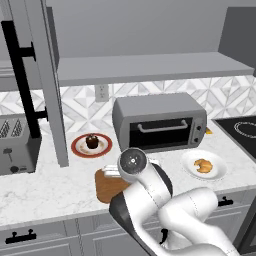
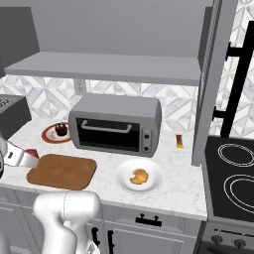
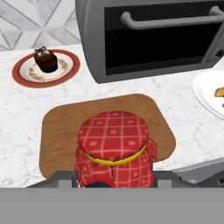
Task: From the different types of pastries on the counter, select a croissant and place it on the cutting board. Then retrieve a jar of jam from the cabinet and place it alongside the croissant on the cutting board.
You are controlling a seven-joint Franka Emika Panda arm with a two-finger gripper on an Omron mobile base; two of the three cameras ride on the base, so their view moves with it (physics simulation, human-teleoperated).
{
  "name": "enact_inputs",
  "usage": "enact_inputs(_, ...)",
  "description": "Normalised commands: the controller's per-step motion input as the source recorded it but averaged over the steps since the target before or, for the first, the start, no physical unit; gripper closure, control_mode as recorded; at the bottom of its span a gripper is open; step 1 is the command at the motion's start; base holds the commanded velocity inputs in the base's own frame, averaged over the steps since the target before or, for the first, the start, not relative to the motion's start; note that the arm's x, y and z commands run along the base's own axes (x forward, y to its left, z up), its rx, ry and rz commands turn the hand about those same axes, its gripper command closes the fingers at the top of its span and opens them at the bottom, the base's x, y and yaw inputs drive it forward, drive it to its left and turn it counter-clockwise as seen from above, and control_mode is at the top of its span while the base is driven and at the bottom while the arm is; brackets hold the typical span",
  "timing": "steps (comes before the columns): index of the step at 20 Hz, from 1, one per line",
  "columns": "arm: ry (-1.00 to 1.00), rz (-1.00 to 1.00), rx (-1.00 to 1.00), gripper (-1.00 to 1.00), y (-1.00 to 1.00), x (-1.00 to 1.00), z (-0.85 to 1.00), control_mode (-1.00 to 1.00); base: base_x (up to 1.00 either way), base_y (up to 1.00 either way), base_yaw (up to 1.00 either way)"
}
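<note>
The jar point(image 3: 116, 151) is being carried over the board's point(image 3: 57, 131) near edge, apparently clamped in the gripper point(image 2: 22, 158); rigid and breakable, its cloth-topped lid being soft, the body is best gripped. Farther right, the croissant point(image 2: 140, 176) is lying plated

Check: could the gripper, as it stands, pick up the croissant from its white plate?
Probably not yet: the gripper appears shut on the jar of jam above the cutting board. The croissant lies unobstructed.

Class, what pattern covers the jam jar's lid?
The jam jar's cloth-covered lid is red with a white check, clearest in the hand view.
</note>
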Motion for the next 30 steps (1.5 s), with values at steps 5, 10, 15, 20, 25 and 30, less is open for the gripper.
enact_inputs(5, -0.01, 0.01, 0.02, 1.0, 0.0, 0.4, -0.54, -1.0, 0.0, 0.0, 0.0)
enact_inputs(10, 0.0, 0.0, 0.02, 1.0, 0.07, 0.04, -0.47, -1.0, 0.0, 0.0, 0.0)
enact_inputs(15, -0.03, -0.01, 0.1, 1.0, 0.03, 0.08, -0.34, -1.0, 0.0, 0.0, 0.0)
enact_inputs(20, -0.27, -0.02, 0.15, 1.0, 0.05, 0.42, 0.02, -1.0, 0.0, 0.0, 0.0)
enact_inputs(25, -0.03, 0.0, 0.05, 1.0, 0.18, 0.03, -0.04, -1.0, 0.0, 0.0, 0.0)
enact_inputs(30, 0.05, 0.0, 0.03, 1.0, 0.18, 0.0, -0.2, -1.0, 0.0, 0.0, 0.0)
